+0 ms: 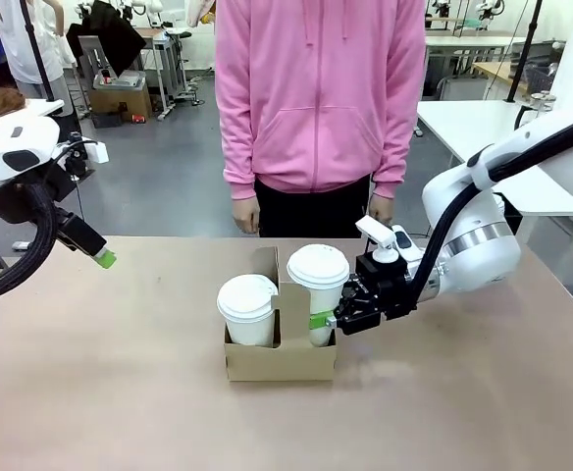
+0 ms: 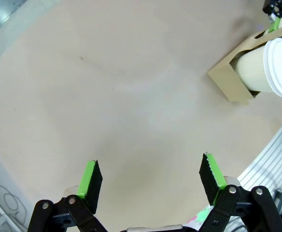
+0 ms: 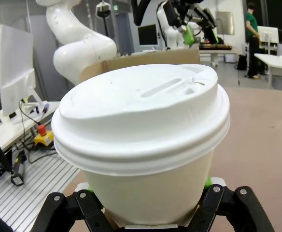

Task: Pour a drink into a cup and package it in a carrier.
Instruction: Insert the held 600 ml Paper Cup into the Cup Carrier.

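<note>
Tabletop carrier (image 1: 282,358) with two lidded cups (image 1: 318,280).

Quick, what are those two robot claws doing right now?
Left gripper: open, holding nothing, above the bare table.
Right gripper: shut on the tall white lidded paper cup in the brown cardboard carrier.

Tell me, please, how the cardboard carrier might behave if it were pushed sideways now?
The carrier would probably slide rather than tip: it sits low and flat. Two lidded cups may weigh it down. The right claw grips one cup, likely resisting.
</note>
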Motion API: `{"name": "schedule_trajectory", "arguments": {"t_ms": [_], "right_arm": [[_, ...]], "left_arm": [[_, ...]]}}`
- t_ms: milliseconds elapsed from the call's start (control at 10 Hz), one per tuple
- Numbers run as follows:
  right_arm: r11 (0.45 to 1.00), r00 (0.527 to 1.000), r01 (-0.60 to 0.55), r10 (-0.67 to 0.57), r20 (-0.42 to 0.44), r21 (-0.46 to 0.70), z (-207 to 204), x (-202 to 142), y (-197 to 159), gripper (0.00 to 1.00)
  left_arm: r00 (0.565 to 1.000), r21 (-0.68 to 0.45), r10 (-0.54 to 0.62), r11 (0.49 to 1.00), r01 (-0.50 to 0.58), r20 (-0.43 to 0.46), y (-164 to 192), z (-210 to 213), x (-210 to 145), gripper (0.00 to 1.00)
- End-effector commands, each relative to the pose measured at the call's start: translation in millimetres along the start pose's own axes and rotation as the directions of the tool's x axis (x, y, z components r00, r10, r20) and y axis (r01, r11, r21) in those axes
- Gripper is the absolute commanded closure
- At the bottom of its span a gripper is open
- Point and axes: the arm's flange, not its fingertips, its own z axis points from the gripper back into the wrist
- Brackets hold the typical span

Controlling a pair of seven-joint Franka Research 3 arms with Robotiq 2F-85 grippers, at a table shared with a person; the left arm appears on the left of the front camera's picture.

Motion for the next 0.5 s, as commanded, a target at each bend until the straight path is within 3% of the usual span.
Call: {"name": "schedule_trajectory", "arguments": {"t_ms": [0, 400], "right_arm": [[0.999, 0.999, -0.026, 0.027, -0.019, 0.032, 1.0, -7.2, -8.5, 0.2], [0.998, 0.999, -0.018, 0.02, -0.032, 0.052, 2.0, -17.5, -12.1, 0.2]], "left_arm": [[1.0, 0.008, 0.0, 1.0, 0.0, 0.005, 0.1, 2.1, -0.6, 0.0], [1.0, 0.008, 0.0, 1.0, 0.0, 0.005, 0.1, 2.1, -0.6, 0.0]]}}
